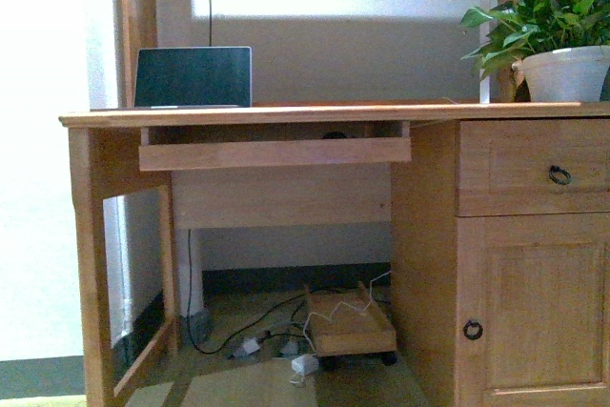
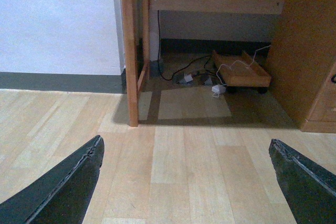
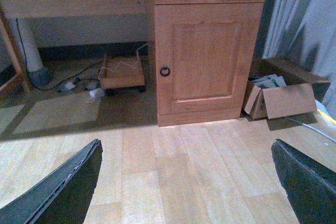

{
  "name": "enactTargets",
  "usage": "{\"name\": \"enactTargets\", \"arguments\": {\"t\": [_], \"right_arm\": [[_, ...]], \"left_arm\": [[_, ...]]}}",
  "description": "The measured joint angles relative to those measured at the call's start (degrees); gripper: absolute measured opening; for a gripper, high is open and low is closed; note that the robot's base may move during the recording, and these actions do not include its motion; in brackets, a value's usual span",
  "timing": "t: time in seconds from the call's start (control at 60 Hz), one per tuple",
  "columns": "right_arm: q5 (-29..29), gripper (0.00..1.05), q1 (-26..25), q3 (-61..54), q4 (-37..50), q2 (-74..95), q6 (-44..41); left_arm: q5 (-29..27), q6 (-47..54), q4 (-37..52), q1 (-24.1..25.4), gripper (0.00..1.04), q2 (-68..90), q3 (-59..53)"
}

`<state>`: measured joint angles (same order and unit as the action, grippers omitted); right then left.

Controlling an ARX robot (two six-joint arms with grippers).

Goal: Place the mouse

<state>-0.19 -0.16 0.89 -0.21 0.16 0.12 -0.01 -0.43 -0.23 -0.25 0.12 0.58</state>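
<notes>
desktop (image 1: 362, 112): open between laptop (image 1: 193, 76) and plant pot (image 1: 570, 73) | keyboard tray (image 1: 274, 152): juts out just beneath

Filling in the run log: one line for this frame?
left tool: open, empty | right tool: open, empty | mouse: likely the dark shape behind pull-out shelf, not held | laptop: on desk

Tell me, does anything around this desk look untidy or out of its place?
Yes. Under the desk, black and white cables lie tangled on the floor beside a small wheeled cart. An open cardboard box with papers sits on the floor next to the cabinet. Nothing looks spilled or broken.
</notes>
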Motion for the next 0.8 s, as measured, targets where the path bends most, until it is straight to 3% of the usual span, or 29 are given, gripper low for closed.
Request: {"name": "enactTargets", "arguments": {"t": [0.8], "right_arm": [[0.0,0.97,0.0,0.0,0.0,0.0,0.0]], "left_arm": [[0.0,0.0,0.0,0.0,0.97,0.0,0.0]]}}
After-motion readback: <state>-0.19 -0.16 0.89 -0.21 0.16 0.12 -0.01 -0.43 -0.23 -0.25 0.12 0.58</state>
